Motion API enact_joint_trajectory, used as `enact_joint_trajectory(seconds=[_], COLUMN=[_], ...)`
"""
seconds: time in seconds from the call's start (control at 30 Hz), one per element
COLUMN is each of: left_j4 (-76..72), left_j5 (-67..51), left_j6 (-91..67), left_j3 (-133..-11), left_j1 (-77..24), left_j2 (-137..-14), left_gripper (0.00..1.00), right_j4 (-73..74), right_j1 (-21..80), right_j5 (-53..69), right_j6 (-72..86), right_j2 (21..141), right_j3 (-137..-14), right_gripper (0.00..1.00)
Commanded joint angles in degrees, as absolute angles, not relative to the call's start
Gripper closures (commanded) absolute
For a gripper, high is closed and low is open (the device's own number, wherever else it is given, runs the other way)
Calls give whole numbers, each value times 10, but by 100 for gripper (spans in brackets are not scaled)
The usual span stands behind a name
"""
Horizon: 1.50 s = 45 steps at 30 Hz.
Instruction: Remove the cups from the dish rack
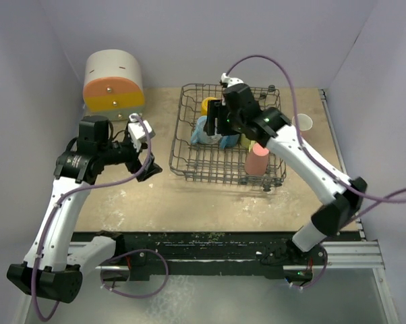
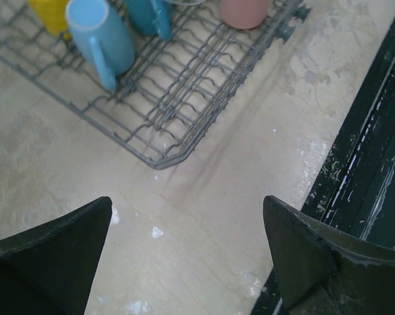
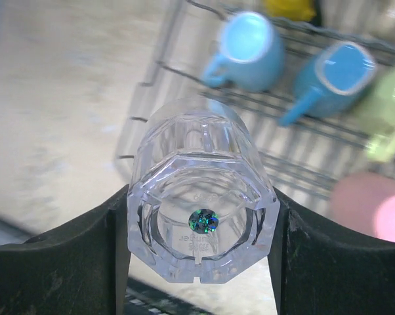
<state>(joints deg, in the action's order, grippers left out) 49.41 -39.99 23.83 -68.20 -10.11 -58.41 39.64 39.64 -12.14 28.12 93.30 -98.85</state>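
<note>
Two grippers are seen in different states. The right gripper [image 1: 220, 121] is clenched on the tiny clear glass [image 3: 199, 154], which is pinched at its sides between the black fingers [image 3: 66, 262], with its octagonal base turned toward the wrist camera. From above, this gripper is found over the eleven o'clock part of the dish rack [image 1: 189, 165]; whether the glass touches the wires cannot be told.

The left gripper [image 1: 149, 169] is released, its jaws spread wide with nothing between them, and it is held above the bare table [image 1: 189, 202] just off the rack's eight o'clock corner.

Five more cups are counted inside the rack:
- a yellow mug [image 1: 208, 104] at eleven o'clock
- a light blue mug [image 2: 100, 34] and a darker blue mug [image 3: 335, 73] side by side near the middle (both lie tipped, handles pointing toward the near edge)
- a yellow-green mug [image 3: 389, 108] just at three o'clock of the blue pair
- a salmon tumbler [image 1: 256, 160] at five o'clock, close to the near right corner.

One pale cup [image 1: 302, 123] is set on the table outside the rack, at its two o'clock.

A rounded white, orange and yellow drawer box [image 1: 114, 82] is placed at ten o'clock, well apart from the rack.
</note>
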Motion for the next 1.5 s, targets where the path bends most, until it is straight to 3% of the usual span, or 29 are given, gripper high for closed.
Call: enact_joint_trajectory(seconds=[0.0,0.17,0.4,0.6,0.8,1.27,1.4,1.47], left_j4=[531,520,449,444,470,421,427,423], left_j5=[-535,-543,-589,-598,-591,-620,-622,-612], left_j6=[439,529,589,614,651,567,560,561], left_j3=[-696,-728,-670,-665,-682,-713,-703,-690], left_j1=[-98,-98,-98,-98,-98,-98,-98,-98], left_j2=[-547,-509,-426,-397,-389,-392,-386,-378], left_gripper=[1,0,0,5,12,43,57,69], right_j4=[288,68,-166,-405,-491,-485,-496,-506], right_j1=[400,408,442,458,472,528,552,557], right_j5=[72,232,330,363,361,331,304,293], right_j6=[351,475,628,784,833,835,839,844], right_j2=[836,745,738,757,769,791,795,796], right_j3=[-930,-761,-667,-585,-554,-567,-572,-590], right_gripper=[80,83,86,86,86,87,87,80])
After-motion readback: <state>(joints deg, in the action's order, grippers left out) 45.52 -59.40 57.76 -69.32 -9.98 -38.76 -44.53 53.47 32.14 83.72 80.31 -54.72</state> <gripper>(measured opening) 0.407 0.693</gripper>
